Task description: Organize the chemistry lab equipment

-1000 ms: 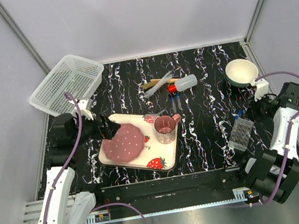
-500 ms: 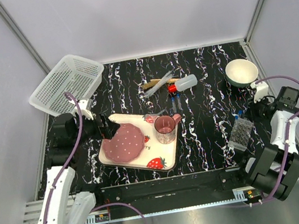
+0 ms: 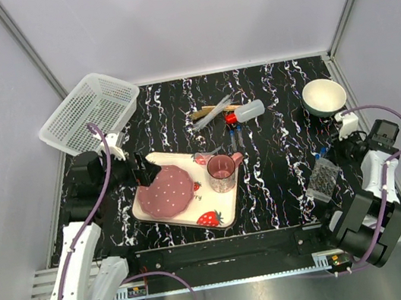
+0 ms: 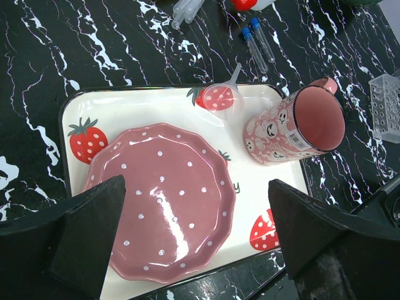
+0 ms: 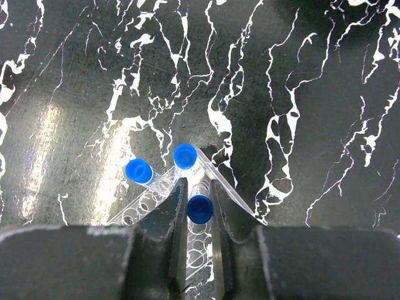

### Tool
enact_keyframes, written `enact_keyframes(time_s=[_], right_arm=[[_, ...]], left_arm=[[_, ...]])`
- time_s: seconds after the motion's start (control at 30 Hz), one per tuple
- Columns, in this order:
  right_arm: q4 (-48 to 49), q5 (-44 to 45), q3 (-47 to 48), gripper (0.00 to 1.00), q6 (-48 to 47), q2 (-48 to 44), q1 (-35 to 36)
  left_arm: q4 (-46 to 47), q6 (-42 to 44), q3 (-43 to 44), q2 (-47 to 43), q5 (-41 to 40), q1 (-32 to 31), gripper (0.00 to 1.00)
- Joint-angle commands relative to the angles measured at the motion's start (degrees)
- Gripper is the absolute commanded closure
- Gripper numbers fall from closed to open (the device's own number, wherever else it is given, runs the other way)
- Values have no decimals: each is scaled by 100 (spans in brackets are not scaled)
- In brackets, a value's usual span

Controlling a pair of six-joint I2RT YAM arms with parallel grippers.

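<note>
1. We see the right hand (image 5: 199,186) pinching a blue-capped tube (image 5: 199,209) between its narrow fingers (image 5: 178,203), over the clear rack (image 5: 134,219).
2. Two more capped tubes (image 5: 139,170) stand tilted in that rack, which sits near the desk's (image 3: 278,152) right edge, near the white bowl (image 3: 323,96).
3. The left hand (image 4: 200,237) is spread wide above the pink plate (image 4: 164,206) on the strawberry tray (image 4: 81,112).
4. The red-capped bottle (image 3: 244,112), loose tubes (image 4: 261,47) and wooden tool (image 3: 213,108) lie together mid-desk, well apart from the rack.
</note>
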Motion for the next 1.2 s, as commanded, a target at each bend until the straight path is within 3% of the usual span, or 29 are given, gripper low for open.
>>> enact_keyframes(time_s=[0.0,0.27,0.43,0.67,0.93,1.0,1.17], right_arm=[[61,-134,-76,78,-193,48,-12],[-360,-152,231,65,-299,-154,-12],[-510,-73,468,47,-281,-487,-12],[-1045,-2,934,37,-237,-954,-12],[-2424,-1074,2093,28,-370,-807,58],[-2575,-1224,2435,29,-64,-586,259],[-2155,-338,2736,29,1235,222,2376]], left_arm=[[296,100,6,2,86,17,1],[314,118,6,-50,104,9,1],[367,109,-12,-103,192,9,1],[358,109,-3,-156,122,9,1],[393,-40,-12,19,-89,9,1],[376,-67,-3,134,7,9,1],[314,-67,-3,494,95,9,1]])
